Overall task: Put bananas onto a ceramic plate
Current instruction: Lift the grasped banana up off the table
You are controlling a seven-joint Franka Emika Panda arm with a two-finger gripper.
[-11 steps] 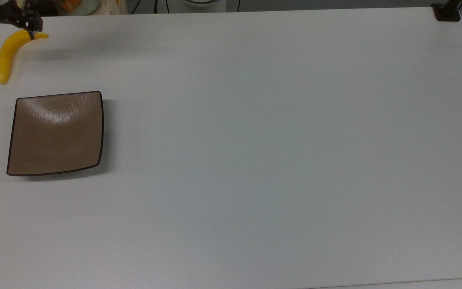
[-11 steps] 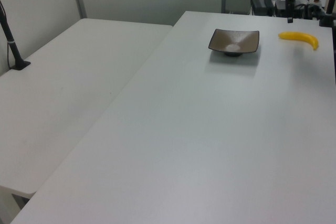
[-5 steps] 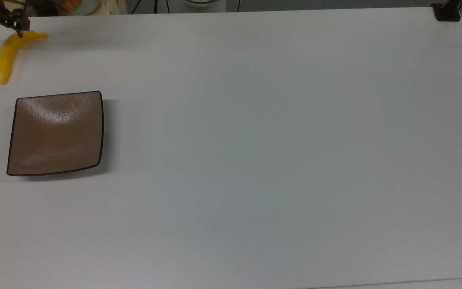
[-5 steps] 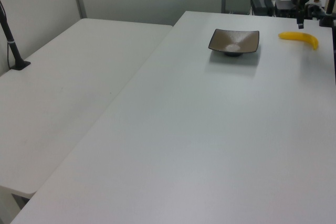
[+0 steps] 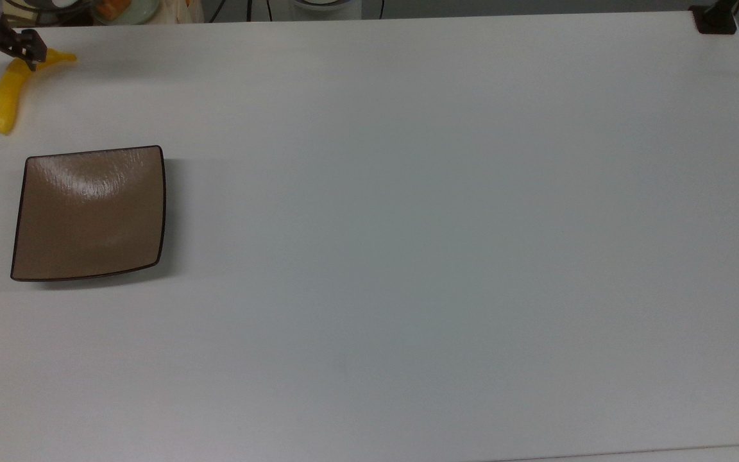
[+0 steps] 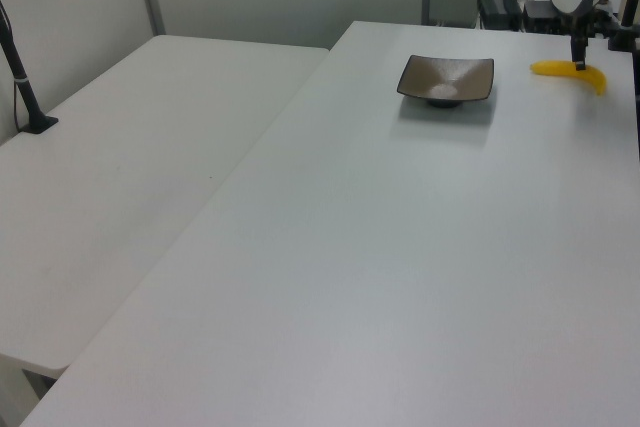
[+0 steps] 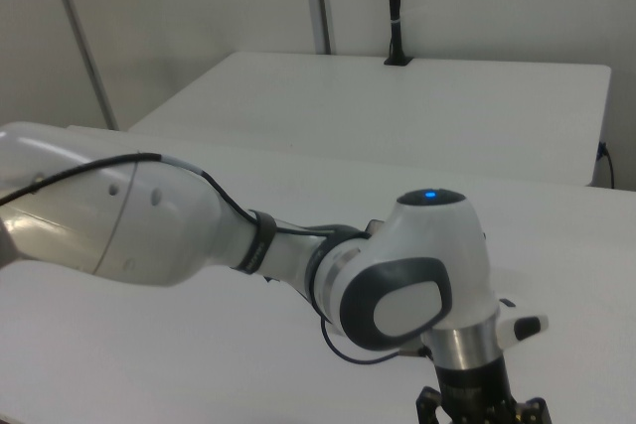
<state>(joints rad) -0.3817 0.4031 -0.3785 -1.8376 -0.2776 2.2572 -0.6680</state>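
- Because the gripper [image 5: 1, 46] hangs over the stem end of the banana [image 5: 9, 90] rather than its thick middle, a grasp made here could let the fruit swing or slip once lifted; this is a judgement, not something seen.
- A second risk is that one finger lands on the fruit instead of beside it, which would push the smooth, curved banana along the table [image 5: 408, 224].
- The banana also lies close to the table's far corner in the top view, so a hard nudge could send it toward the edge.
- In the top view the two dark fingers are spread wide apart, one at the banana's upper end near the stem, the other well to the top view's left of the fruit.
- The gripper is released and carries nothing; whether the nearer finger touches the banana is unclear.
- In the left view the gripper [image 6: 579, 55] points straight down just above the banana [image 6: 570, 71].
- The banana rests on the table, near but apart from the ceramic plate [image 5: 89, 213], which is bare.
- In the left view the ceramic plate [image 6: 447, 79] sits to the left view's left of the banana.
- The right view shows the white arm [image 7: 248, 245] from close up, its wrist pointing down.
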